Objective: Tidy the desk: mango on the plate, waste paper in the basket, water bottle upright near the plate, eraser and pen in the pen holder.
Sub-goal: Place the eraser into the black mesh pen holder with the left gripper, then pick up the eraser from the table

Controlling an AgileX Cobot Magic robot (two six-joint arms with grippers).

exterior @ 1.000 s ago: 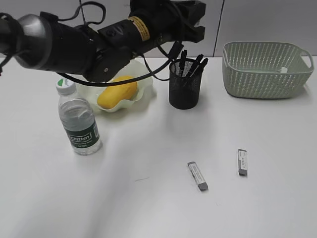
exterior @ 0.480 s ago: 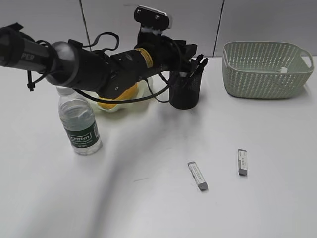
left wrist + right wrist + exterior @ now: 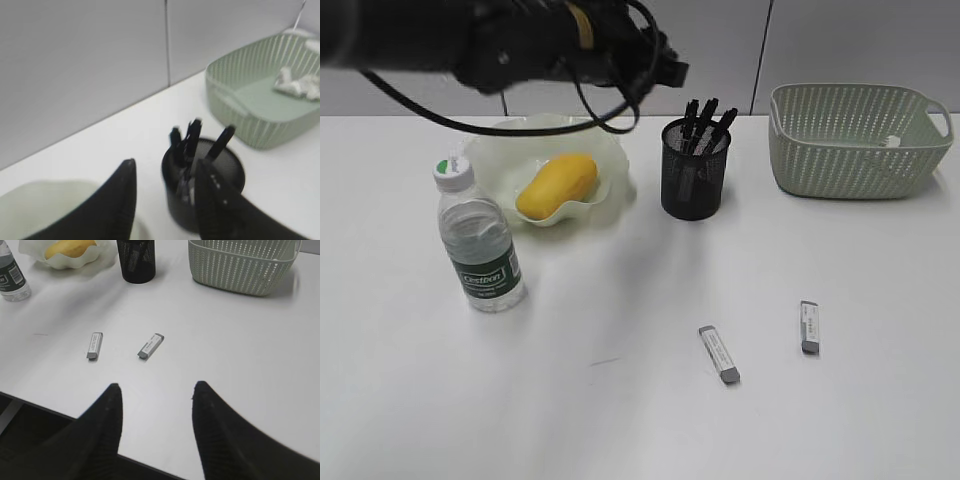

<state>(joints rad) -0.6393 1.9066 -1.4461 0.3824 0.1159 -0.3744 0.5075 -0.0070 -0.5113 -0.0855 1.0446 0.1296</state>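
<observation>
desk (image 3: 210,340), erasers (image 3: 150,346) beyond end effector (image 3: 155,410)

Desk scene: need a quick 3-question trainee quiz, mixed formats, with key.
1. True or false: the mango lies in the plate.
2. Multiple choice: where are the two erasers? A) in the pen holder B) flat on the desk C) in the basket
3. Fill in: the water bottle stands ____ with its cap on.

Key: 1 true; 2 B; 3 upright
</observation>
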